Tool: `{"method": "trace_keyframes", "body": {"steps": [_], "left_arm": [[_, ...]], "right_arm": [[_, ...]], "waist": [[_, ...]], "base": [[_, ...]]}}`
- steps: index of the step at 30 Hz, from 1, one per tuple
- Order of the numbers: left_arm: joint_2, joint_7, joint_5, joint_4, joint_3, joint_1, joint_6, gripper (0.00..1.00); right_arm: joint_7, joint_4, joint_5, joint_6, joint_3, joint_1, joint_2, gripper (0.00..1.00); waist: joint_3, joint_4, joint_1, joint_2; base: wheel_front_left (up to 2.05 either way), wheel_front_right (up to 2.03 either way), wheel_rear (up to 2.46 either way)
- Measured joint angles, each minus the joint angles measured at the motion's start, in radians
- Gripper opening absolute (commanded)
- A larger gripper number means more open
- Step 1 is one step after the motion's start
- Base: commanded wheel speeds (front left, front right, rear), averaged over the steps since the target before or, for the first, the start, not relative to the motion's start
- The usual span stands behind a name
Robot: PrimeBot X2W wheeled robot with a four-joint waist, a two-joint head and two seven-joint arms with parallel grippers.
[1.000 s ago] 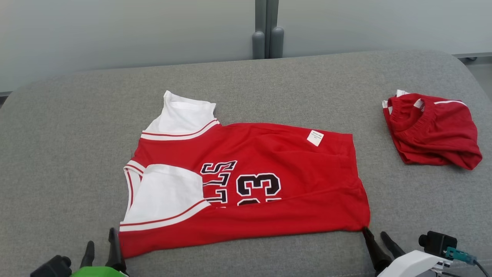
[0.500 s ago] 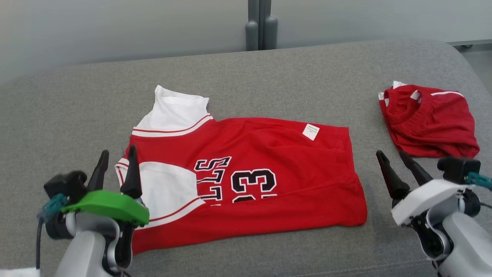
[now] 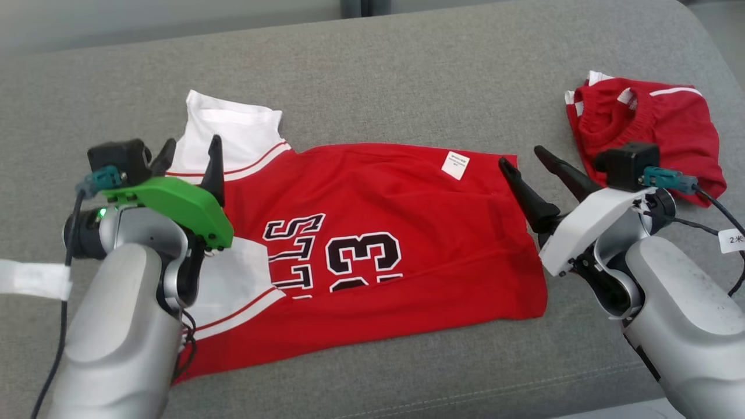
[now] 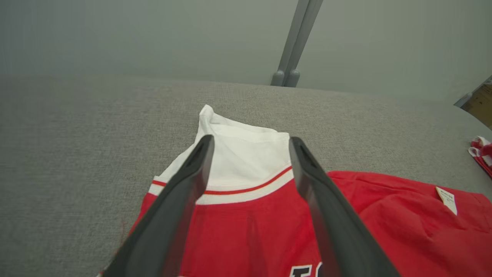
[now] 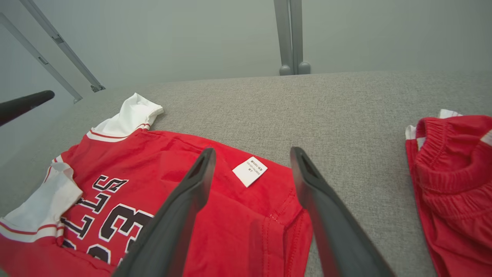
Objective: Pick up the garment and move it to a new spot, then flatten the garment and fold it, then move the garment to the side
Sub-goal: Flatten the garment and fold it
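The garment (image 3: 401, 233) is a red jersey with white sleeves and black "23" lettering, lying folded lengthwise on the grey cushion (image 3: 372, 75). My left gripper (image 3: 190, 152) hovers open over its far-left white sleeve (image 4: 246, 161), fingers apart with nothing between them. Over the jersey's far-right corner, by the small white label (image 5: 250, 171), my right gripper (image 3: 522, 160) stands open and holds nothing. In the right wrist view the hem corner (image 5: 284, 227) lies between the two dark fingers.
A bundle of red shorts (image 3: 646, 125) with white trim lies on the cushion at the far right, close to my right wrist; it appears as the red shorts (image 5: 453, 173) in the right wrist view. A grey post (image 5: 291, 34) stands behind the cushion against a pale wall.
Both arms have risen from the near edge and reached forward over the jersey's far corners. The head camera has tilted down, so the whole scene sits higher in view. The jersey lies unmoved.
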Motion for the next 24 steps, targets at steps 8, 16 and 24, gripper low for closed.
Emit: {"method": "trace_keyframes", "body": {"steps": [8,16,24], "left_arm": [[0.065,0.086,0.041,0.131,0.072,-0.153,0.021,1.00],[0.112,0.148,0.098,0.210,0.079,-0.243,0.021,1.00],[0.136,0.156,0.129,0.267,0.091,-0.324,0.022,1.00]], "right_arm": [[0.023,-0.037,-0.018,0.016,0.044,-0.047,0.012,1.00],[0.029,-0.089,-0.032,0.018,0.067,-0.102,0.019,1.00],[0.033,-0.102,-0.040,0.026,0.074,-0.138,0.022,1.00]], "waist": [[0.089,-0.070,0.0000,0.0000],[0.153,-0.129,0.0000,0.0000],[0.218,-0.180,0.0000,0.0000]], "base": [[0.00,0.00,0.00],[0.00,0.00,0.00],[0.00,0.00,0.00]]}}
